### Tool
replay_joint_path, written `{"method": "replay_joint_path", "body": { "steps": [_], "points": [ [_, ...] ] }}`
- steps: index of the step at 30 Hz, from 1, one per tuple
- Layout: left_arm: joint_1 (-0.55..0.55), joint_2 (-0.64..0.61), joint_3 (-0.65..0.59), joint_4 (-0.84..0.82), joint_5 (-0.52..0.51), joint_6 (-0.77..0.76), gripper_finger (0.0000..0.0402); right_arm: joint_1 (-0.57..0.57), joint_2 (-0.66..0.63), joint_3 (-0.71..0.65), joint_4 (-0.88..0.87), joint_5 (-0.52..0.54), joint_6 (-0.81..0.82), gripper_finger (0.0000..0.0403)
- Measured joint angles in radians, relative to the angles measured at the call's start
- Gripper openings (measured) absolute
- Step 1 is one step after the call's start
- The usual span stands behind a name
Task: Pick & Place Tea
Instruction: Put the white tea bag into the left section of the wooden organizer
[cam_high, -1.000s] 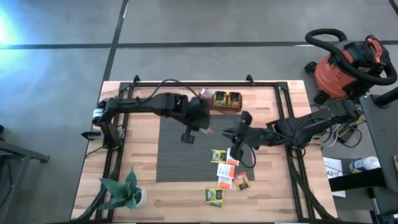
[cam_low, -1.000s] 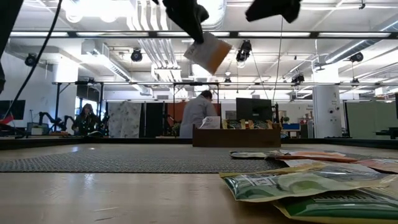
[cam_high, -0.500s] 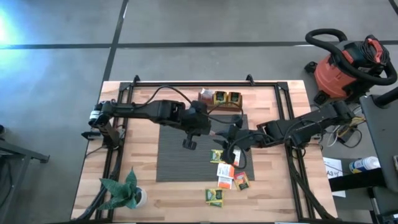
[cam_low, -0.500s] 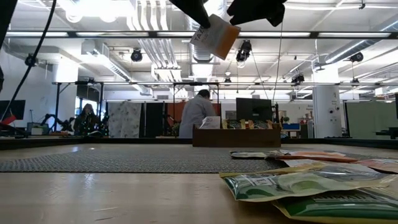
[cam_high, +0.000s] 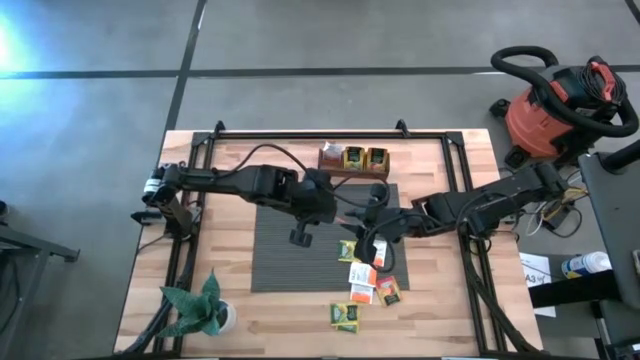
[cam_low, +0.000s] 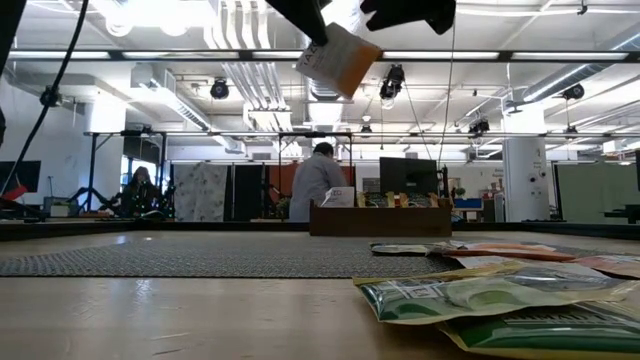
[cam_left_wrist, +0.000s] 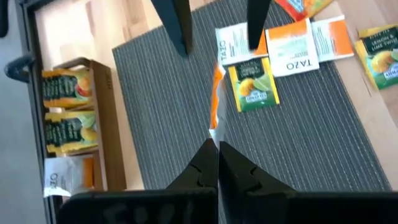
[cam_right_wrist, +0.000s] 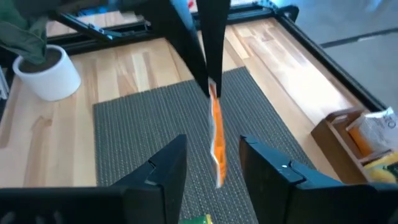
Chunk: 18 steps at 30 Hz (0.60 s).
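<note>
A wooden tabletop (cam_high: 230, 175) carries a grey ribbed mat (cam_high: 290, 265) at its middle. A potted green plant (cam_high: 197, 308) in a white pot stands at one corner. A red shop vacuum (cam_high: 560, 100) sits on the floor beside the tabletop. Beyond, a person (cam_low: 318, 182) stands in the room.

The desk (cam_high: 440, 305) is pale banded wood; on it lies a dark grey ribbed mat (cam_high: 300, 260). The raised tea packet (cam_right_wrist: 215, 140) shows orange with a white edge. The loose tea packets (cam_left_wrist: 283, 53) are printed green-and-yellow, white and orange. The holder (cam_left_wrist: 102, 124) is brown wood, and the fingers (cam_left_wrist: 239, 171) are black.
</note>
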Motion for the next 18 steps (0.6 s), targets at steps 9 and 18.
{"method": "replay_joint_path", "body": {
  "steps": [9,18],
  "points": [
    [-0.014,0.001,-0.001,-0.006,0.002,-0.009,0.0000,0.000,0.032,0.015,0.001,-0.004,-0.045,0.0146],
    [-0.034,0.001,-0.001,0.028,0.025,-0.014,0.0000,0.000,0.122,0.030,0.004,-0.011,-0.037,0.0146]
  ]
}}
